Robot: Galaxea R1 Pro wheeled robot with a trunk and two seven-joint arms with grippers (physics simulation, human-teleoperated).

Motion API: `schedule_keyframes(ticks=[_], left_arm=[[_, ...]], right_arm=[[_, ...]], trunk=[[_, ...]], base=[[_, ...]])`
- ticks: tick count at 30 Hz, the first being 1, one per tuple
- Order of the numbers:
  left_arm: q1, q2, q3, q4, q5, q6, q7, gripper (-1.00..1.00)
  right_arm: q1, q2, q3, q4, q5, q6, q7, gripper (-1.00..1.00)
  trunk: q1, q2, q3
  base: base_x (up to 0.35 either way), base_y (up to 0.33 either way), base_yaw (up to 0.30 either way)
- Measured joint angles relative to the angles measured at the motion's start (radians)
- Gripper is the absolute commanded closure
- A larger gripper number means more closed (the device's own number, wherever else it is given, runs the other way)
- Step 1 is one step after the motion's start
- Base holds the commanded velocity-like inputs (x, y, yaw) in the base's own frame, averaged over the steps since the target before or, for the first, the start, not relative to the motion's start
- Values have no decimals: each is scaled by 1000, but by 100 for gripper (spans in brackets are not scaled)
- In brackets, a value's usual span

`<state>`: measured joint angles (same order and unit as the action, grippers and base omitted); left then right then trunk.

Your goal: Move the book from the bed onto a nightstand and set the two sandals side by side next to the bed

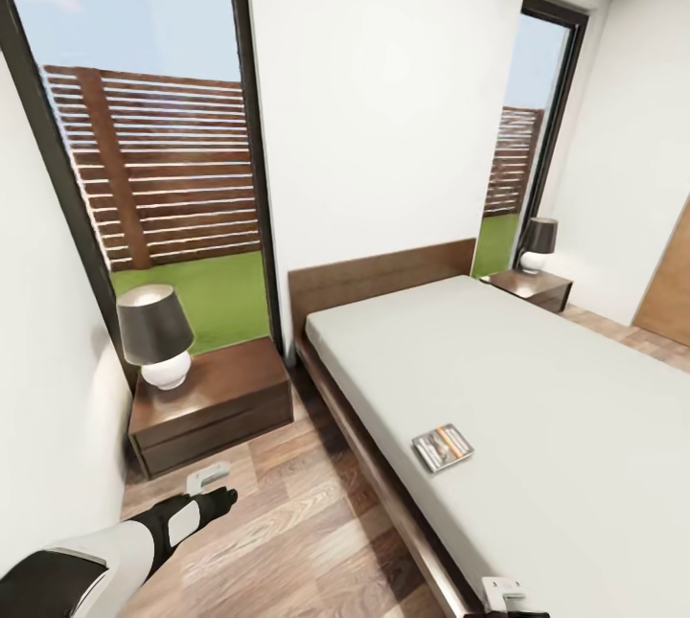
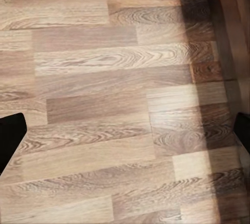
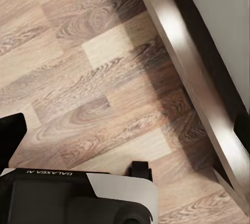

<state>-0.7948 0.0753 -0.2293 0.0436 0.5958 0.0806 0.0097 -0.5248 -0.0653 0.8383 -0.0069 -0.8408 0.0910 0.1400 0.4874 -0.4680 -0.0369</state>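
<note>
Approach to the bed [image 1: 537, 378], book not yet grasped.
The thin pale paperback book [image 1: 443, 446] lies on the off-white mattress near its edge; the dark-brown wooden nightstand [image 1: 225, 378] stands beside the bed. The left pincer [image 1: 218, 500], spread and empty, hangs over plank floor [image 2: 104, 78]; the next move calls for reaching across.

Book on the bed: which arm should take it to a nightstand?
Likely right. The book lies near the mattress edge; the right claw hangs beside the bed frame, while the left claw points toward the nightstand.
</note>
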Motion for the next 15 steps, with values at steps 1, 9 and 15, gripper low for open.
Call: schedule_keyframes(ticks=[1,9,15], left_arm=[[0,0,0,0,0,0,0,-100],[0,0,0,0,0,0,0,-100],[0,0,0,0,0,-1,0,-100]], right_arm=[[0,0,0,0,0,0,0,-100],[0,0,0,0,0,0,0,-100],[0,0,0,0,0,0,0,-100]], trunk=[[0,0,0],[0,0,0],[0,0,0]], base=[[168,0,0],[83,0,0],[17,0,0]])
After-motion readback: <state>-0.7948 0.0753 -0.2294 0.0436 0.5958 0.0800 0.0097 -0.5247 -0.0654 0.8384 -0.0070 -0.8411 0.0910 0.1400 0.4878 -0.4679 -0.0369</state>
